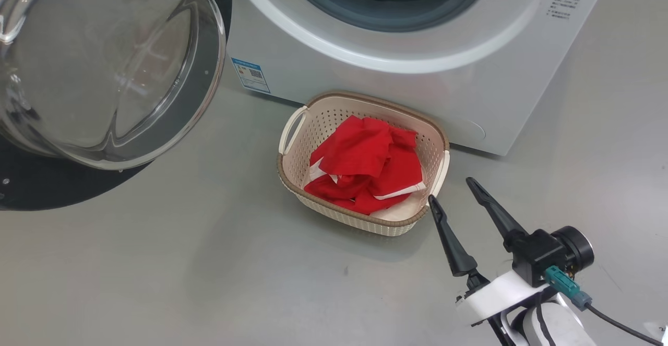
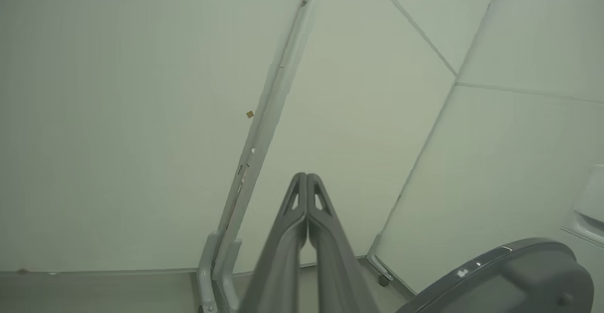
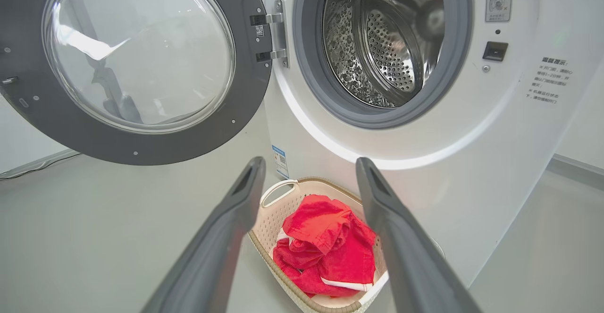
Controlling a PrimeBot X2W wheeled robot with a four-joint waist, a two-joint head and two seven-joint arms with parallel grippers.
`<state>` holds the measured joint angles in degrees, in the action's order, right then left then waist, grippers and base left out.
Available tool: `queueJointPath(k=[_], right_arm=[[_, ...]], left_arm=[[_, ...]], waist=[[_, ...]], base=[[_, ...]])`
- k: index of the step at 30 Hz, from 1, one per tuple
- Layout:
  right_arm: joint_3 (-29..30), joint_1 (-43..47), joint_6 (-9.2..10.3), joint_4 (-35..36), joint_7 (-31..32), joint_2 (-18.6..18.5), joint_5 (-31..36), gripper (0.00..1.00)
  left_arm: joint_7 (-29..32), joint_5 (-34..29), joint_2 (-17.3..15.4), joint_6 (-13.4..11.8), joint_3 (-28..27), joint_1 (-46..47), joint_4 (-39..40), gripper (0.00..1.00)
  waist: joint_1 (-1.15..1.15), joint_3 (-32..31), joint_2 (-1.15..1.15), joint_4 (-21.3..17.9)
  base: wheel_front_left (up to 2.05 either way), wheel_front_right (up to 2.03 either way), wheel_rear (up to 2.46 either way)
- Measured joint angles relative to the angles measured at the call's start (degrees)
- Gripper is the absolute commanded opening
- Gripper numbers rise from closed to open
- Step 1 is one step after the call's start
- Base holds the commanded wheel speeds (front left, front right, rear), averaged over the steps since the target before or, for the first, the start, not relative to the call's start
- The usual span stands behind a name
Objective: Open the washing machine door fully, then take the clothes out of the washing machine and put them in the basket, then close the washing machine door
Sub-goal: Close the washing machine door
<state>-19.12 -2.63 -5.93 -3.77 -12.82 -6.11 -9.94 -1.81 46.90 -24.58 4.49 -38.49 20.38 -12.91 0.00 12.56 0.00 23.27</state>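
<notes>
Bright red clothes (image 1: pixel 365 163) lie in the cream perforated plastic basket (image 1: pixel 323 127) before the open white washing machine (image 1: pixel 417 82). The right end effector (image 1: pixel 449 188) gapes empty beside the basket; the left end effector (image 2: pixel 306 175) is closed.

The right jaws stand wide apart, 2 dark fingers (image 1: pixel 451 236) pointing forward; the left jaws' fingers (image 2: pixel 288 237) are pressed together.

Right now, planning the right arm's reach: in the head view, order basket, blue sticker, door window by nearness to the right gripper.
1. basket, beside the right gripper.
2. blue sticker, beyond the basket.
3. door window, far left.
</notes>
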Motion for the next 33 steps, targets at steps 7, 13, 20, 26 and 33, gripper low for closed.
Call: queueJointPath(k=[7,13,20,26,33], right_arm=[[-1.3,-0.8,-0.07,-0.1,0.2,0.2,0.0,1.00],[-2.4,-1.0,-0.36,-0.1,0.5,0.2,0.0,1.00],[-2.9,-2.1,-0.49,-0.3,0.5,0.1,0.0,1.00],[-2.5,-2.2,-0.49,-0.5,0.5,-0.2,0.0,1.00],[-2.2,-2.4,-0.49,-0.7,0.4,-0.3,0.0,1.00]], left_arm=[[12.0,16.1,1.0,-6.0,-6.5,8.4,-11.9,0.00],[17.3,20.5,-0.8,-10.8,-11.6,11.4,-17.5,0.00],[22.5,22.6,-3.7,-10.8,-12.6,14.5,-22.7,0.00],[24.7,22.7,-3.9,-10.8,-11.5,16.2,-25.4,0.00],[29.6,22.7,-3.9,-10.8,-7.9,17.6,-27.9,0.00]], waist=[[0.00,1.5,0.00,-2.1],[0.00,2.4,0.00,-3.5],[0.00,3.9,0.00,-5.7],[0.00,4.3,0.00,-6.6],[0.00,4.3,0.00,-6.9]], base=[[0.00,0.00,0.00],[0.00,0.00,0.00],[0.00,0.00,0.00],[0.00,0.00,0.00],[0.00,0.00,0.00]])
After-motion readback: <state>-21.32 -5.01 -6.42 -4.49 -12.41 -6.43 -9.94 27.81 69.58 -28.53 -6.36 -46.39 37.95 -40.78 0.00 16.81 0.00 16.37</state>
